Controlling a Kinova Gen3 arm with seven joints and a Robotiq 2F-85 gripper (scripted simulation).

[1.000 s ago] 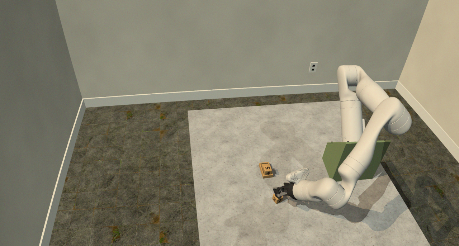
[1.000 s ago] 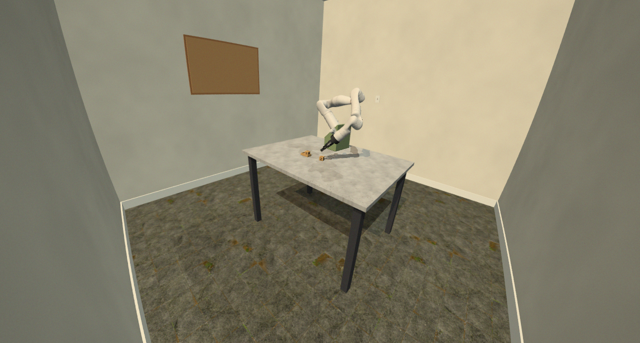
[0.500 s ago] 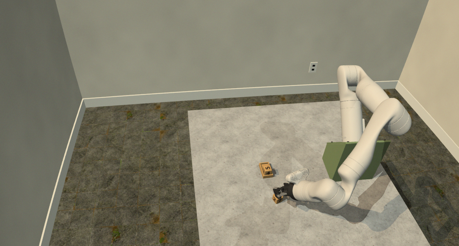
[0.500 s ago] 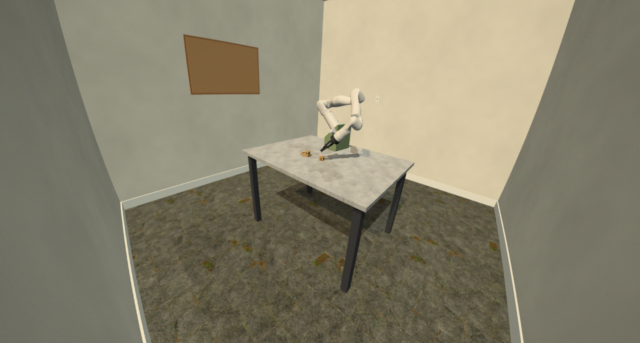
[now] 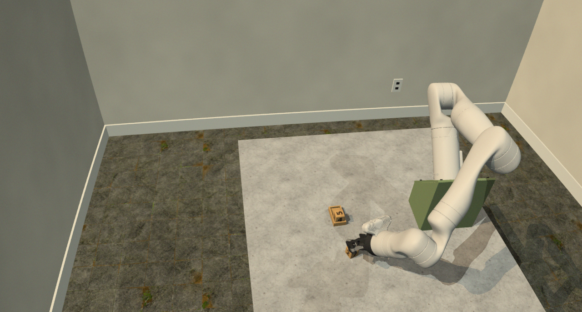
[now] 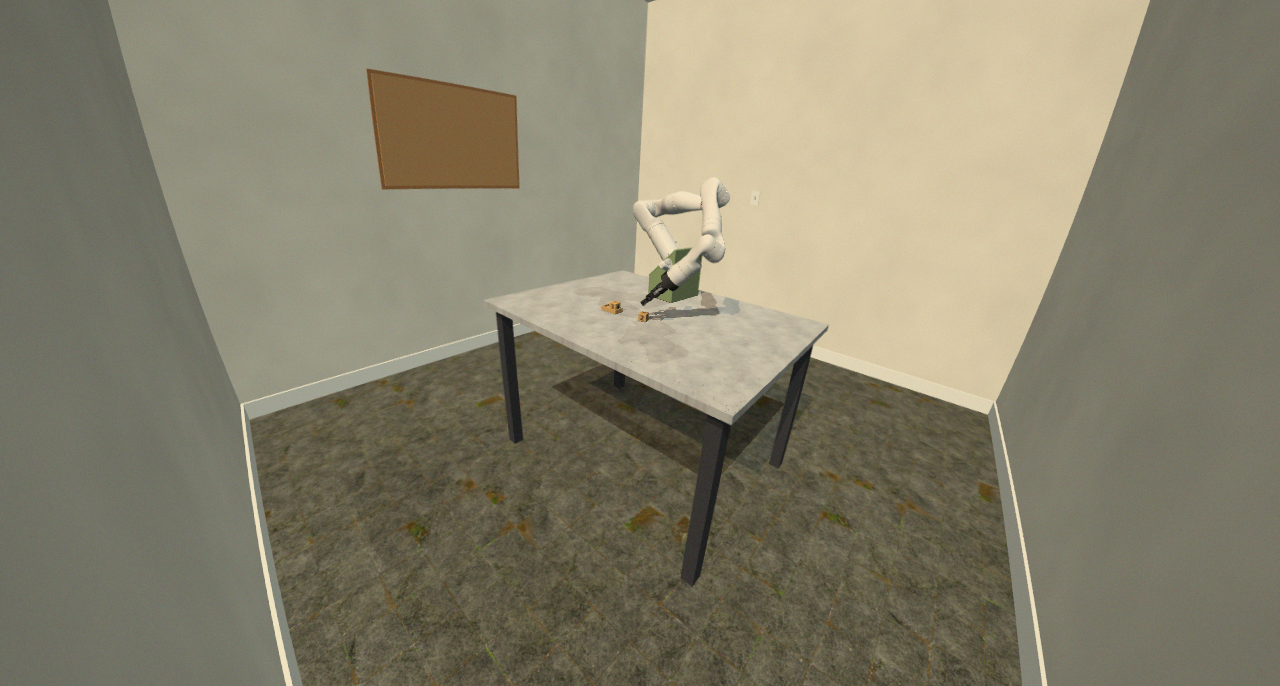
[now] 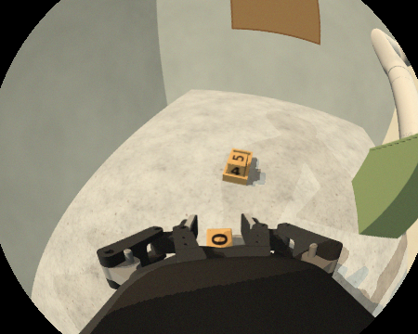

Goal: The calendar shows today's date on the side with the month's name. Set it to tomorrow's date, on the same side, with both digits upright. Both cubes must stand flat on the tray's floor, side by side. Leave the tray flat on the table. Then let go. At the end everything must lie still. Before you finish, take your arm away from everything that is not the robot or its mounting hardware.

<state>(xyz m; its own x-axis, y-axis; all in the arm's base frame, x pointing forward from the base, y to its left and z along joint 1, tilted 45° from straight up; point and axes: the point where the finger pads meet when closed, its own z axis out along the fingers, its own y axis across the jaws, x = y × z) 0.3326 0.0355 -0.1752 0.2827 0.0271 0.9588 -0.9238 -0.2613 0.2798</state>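
The wooden tray (image 5: 332, 215) lies flat on the table with one cube (image 7: 237, 166) in it. That cube shows a 5 on top and a 4 on the side towards me; the month's name cannot be made out. The second cube (image 7: 219, 237) stands on the table outside the tray, nearer the front edge, with a 0 facing the wrist camera. My gripper (image 7: 219, 223) is low over the table with its fingers above this cube (image 5: 349, 252). A small gap shows on both sides, so the fingers stand open above it. The tray also shows in the exterior view (image 6: 613, 306).
A green box (image 5: 447, 202) stands on the table at the arm's base, right of the tray. My forearm lies low over the table behind the gripper. The table's left edge is a little past the tray.
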